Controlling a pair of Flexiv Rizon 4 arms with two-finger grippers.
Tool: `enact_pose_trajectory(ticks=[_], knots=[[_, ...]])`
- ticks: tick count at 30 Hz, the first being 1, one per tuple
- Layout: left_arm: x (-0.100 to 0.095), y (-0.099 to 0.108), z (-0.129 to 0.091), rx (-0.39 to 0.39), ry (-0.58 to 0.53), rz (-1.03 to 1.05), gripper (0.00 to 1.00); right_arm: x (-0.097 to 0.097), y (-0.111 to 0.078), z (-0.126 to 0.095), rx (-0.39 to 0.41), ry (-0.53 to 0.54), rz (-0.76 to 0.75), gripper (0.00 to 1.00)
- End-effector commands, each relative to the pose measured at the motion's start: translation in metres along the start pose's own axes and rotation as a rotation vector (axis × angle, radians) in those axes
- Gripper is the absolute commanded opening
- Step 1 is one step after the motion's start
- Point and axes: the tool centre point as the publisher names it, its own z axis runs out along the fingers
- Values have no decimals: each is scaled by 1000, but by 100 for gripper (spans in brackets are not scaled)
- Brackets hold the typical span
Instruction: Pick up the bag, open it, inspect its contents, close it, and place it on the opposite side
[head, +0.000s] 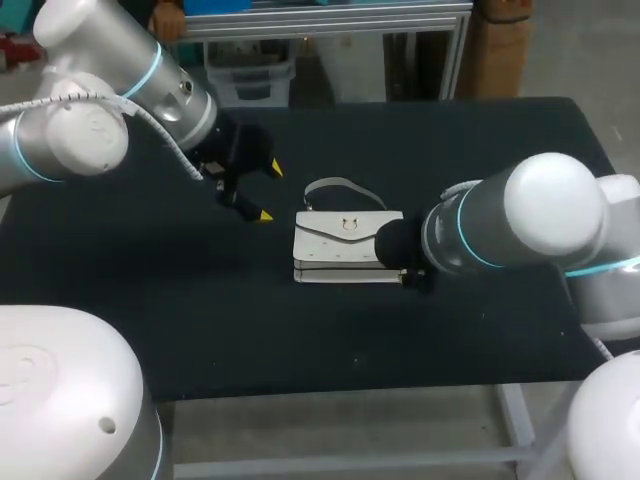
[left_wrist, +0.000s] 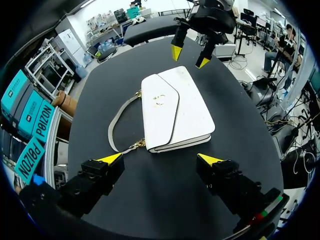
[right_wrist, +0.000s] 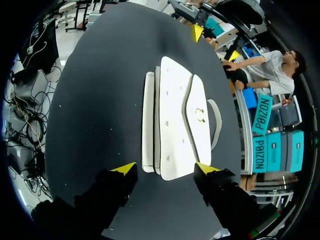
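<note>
Your bag (head: 345, 245) sits mid-desk (head: 200, 330), and its long axis runs straight out from your right claw (right_wrist: 165, 170). That claw is wide open, empty and right at the bag's near end. Left claw (left_wrist: 160, 159) is open and empty too, hanging a bit further off the other end, so I'd lead with the right.

Spreading wide and dark through the head view: a black table (head: 200, 330) with a matte top, reaching from a straight far edge to a straight near edge. Carrying one tiny pale speck (head: 355, 362) on the bare surface toward the near edge. Resting on a pale grey metal frame (head: 514, 420), showing below the near edge as an upright leg joining a low crossbar.
</note>
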Motion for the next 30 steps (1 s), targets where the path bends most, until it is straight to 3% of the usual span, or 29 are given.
enact_pose_trajectory(ticks=[1,10,13,17,30], knots=[[-4,1,3,4,15,1,100,-3,12,16,54,-6,-14,64],[-4,11,5,6,28,-13,100,-5,22,28,132,-33,-44,59],[-3,13,6,9,32,-15,100,-6,23,32,150,-37,-49,50],[-2,16,6,8,38,-15,100,-7,21,35,171,-46,-51,45],[-2,16,10,2,51,-12,100,-11,12,42,212,-63,-45,43]])
